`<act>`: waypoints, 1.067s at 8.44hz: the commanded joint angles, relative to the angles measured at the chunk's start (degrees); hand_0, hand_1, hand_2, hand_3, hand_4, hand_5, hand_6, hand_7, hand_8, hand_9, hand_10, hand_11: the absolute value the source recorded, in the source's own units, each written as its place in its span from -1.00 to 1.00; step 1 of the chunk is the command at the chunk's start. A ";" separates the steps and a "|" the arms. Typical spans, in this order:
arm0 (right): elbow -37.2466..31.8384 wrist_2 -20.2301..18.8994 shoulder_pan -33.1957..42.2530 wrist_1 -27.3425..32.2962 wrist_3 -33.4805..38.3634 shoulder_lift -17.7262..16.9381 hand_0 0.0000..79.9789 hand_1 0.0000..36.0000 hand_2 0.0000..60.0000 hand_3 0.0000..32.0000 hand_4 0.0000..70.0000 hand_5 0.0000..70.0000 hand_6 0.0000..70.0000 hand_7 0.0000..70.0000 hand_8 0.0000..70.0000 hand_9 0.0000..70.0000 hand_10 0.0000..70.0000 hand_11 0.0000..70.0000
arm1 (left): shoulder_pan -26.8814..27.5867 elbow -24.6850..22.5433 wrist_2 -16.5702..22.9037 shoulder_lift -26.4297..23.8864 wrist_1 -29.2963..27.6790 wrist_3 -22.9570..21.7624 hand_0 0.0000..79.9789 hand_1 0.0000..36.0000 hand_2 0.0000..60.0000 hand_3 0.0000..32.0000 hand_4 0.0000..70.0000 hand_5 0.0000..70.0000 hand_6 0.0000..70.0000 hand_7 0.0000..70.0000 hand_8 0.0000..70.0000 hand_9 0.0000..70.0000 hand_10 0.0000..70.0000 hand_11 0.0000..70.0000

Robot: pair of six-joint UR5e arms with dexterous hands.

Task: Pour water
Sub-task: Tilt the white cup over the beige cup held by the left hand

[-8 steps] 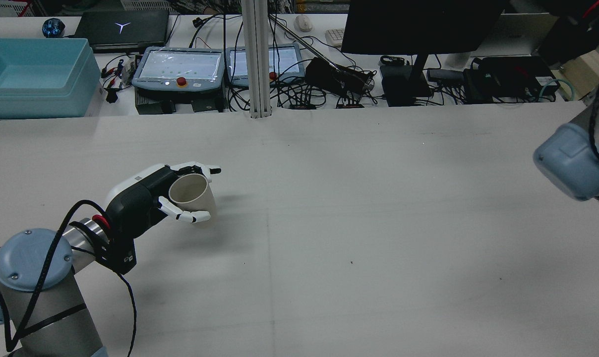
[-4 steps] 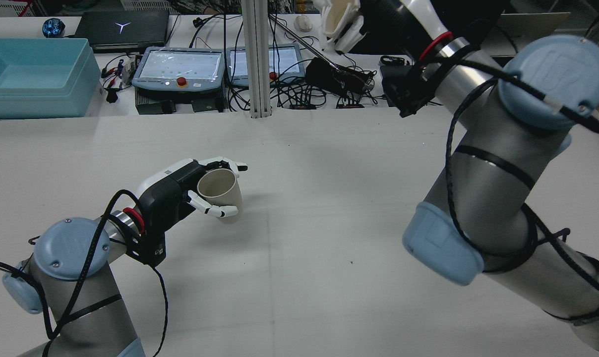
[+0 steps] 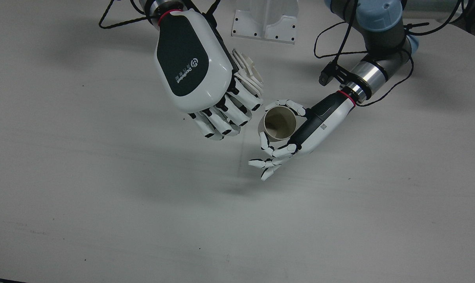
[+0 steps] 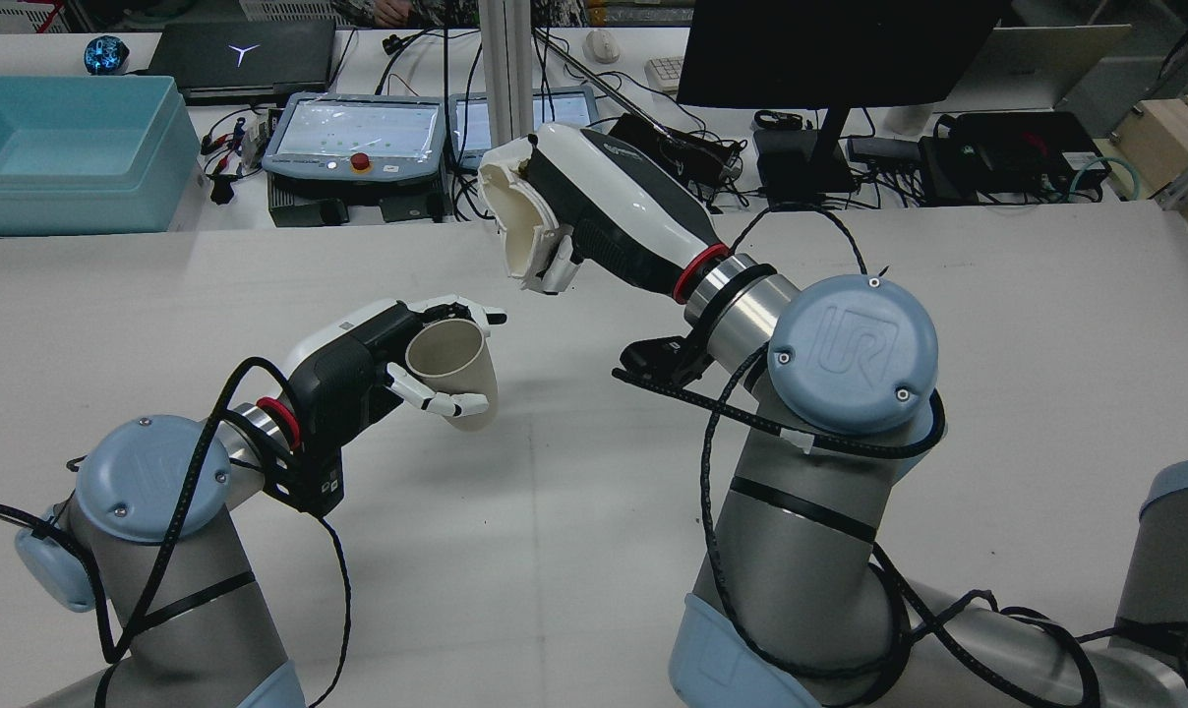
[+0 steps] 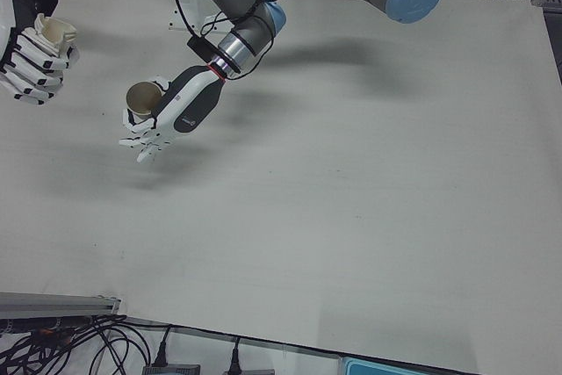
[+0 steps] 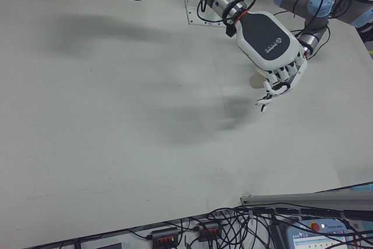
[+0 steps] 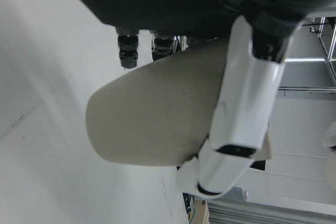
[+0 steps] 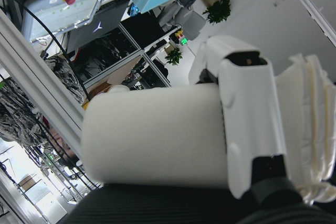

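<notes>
My left hand [image 4: 358, 369] is shut on a beige paper cup [image 4: 451, 369], held well above the table with its mouth up. From above, the beige cup [image 3: 278, 125] looks dark inside, with my left hand [image 3: 312, 127] wrapped around it. My right hand [image 4: 614, 221] is shut on a white cup [image 4: 515, 211], raised higher and tilted, its mouth facing toward the rear camera. In the front view my right hand [image 3: 194, 74] hovers close beside the beige cup, and the white cup [image 3: 249, 72] peeks out behind its fingers. The two cups are apart.
Across the back bench stand a teal bin [image 4: 63, 147], two teach pendants [image 4: 353, 138], an aluminium post [image 4: 510, 108], a dark monitor [image 4: 830, 49] and tangled cables. A white mounting plate [image 3: 265, 23] sits between the arm bases.
My right arm has swung in from the far right and come down, bringing the white cup close above the beige cup. My left hand has carried the beige cup slightly rightward.
</notes>
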 commanded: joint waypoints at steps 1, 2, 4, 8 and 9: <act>-4.02 1.43 -1.63 0.09 -4.02 0.69 1.00 1.00 1.00 -1.00 0.07 1.00 0.54 1.00 0.12 0.52 -0.05 0.47 | 0.04 -0.36 -0.09 -1.62 0.98 -0.10 1.00 1.00 1.00 -1.00 -0.09 1.00 -0.59 -0.33 -0.84 -0.89 -0.81 -0.59; -4.21 1.70 -1.80 0.17 -4.03 0.61 1.00 1.00 1.00 -1.00 0.07 1.00 0.55 1.00 0.12 0.52 -0.05 0.47 | -0.04 -0.28 -0.09 -2.58 1.15 -0.10 1.00 1.00 1.00 -1.00 -0.10 1.00 -0.60 -0.34 -0.84 -0.89 -0.81 -0.59; -4.21 1.97 -1.89 0.17 -4.11 0.26 1.00 1.00 1.00 -1.00 0.06 1.00 0.52 1.00 0.11 0.51 -0.04 0.48 | 0.04 -1.06 -0.61 -2.67 1.15 0.42 1.00 1.00 1.00 -1.00 -0.09 1.00 -0.61 -0.34 -0.85 -0.88 -0.80 -0.58; -0.28 2.23 -0.85 0.17 -3.50 -0.97 1.00 1.00 1.00 -1.00 -0.05 1.00 0.45 1.00 0.09 0.48 -0.02 0.51 | -1.71 -1.59 -2.55 -2.06 -4.20 1.04 0.60 1.00 1.00 -1.00 -0.17 1.00 -0.73 -0.46 -0.89 -0.92 -0.79 -0.60; 3.75 2.23 2.55 0.26 -2.54 -2.37 1.00 1.00 1.00 -1.00 -0.12 1.00 0.41 1.00 0.07 0.46 -0.02 0.51 | -1.80 -1.86 -2.55 -0.58 -4.99 0.95 0.56 1.00 1.00 -1.00 -0.18 1.00 -0.75 -0.48 -0.90 -0.93 -0.79 -0.61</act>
